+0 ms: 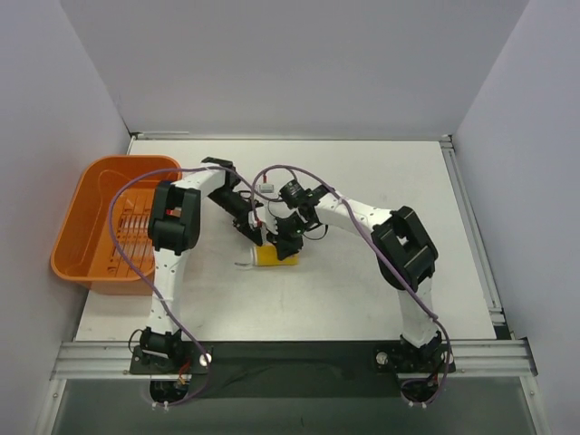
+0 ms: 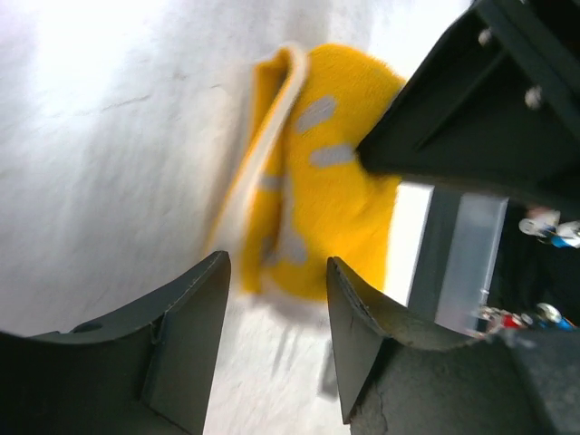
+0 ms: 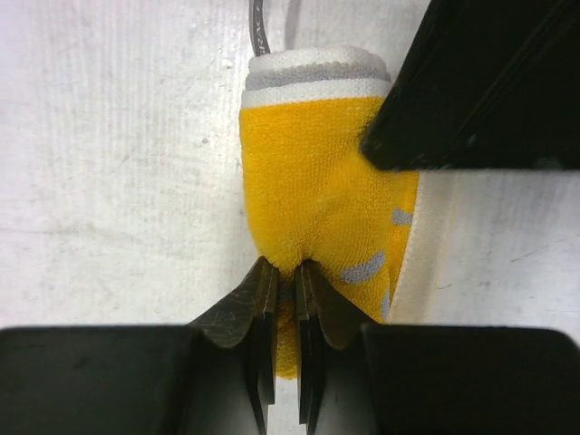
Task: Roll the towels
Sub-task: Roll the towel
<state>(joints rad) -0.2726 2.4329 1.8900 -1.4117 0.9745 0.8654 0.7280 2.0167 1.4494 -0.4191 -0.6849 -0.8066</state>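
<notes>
The yellow towel lies bunched into a roll mid-table. In the right wrist view the yellow towel has pale grey marks and a white hem, and my right gripper is shut, pinching its near fold. My right gripper sits right over the towel in the top view. My left gripper is open and empty, hovering just short of the yellow towel; it shows in the top view just behind the towel. The red and turquoise towel is out of view.
An orange plastic tub stands at the table's left edge. Purple cables loop over both arms. Grey walls enclose the back and sides. A metal rail runs along the near edge.
</notes>
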